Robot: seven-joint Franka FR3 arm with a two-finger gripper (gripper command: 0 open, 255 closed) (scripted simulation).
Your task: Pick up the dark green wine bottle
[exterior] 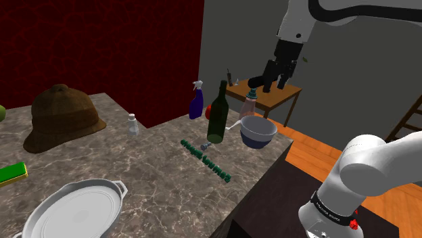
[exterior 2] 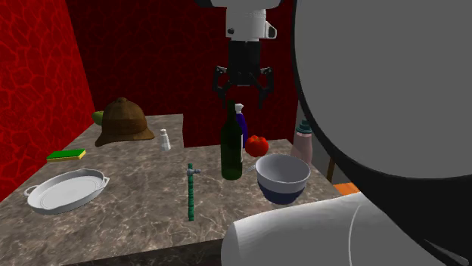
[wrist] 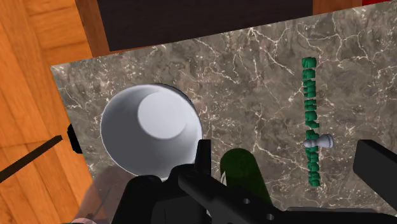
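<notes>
We see the bottle (exterior 2: 232,143) standing upright on the marble counter (exterior 2: 128,215), near the counter's far corner. Its long axis is vertical and its neck points straight up, to twelve o'clock in the second exterior view. The gripper (exterior 2: 242,91) hangs well to the right of the neck in the shoulder view, not yet over it. Its two fingers are spread wide apart and hold nothing. In the wrist view we look aslant at the bottle (wrist: 243,172). Its dark green shoulder lies between the fingers and is nearer to one of them. In the second exterior view a white bowl (exterior 2: 282,177) stands just beside the bottle at four o'clock. A green toothed strip (exterior 2: 190,193) lies at eight o'clock, a blue spray bottle (exterior 2: 240,121) is behind the neck, and a brown hat (exterior 2: 125,121) is well apart at ten o'clock.
</notes>
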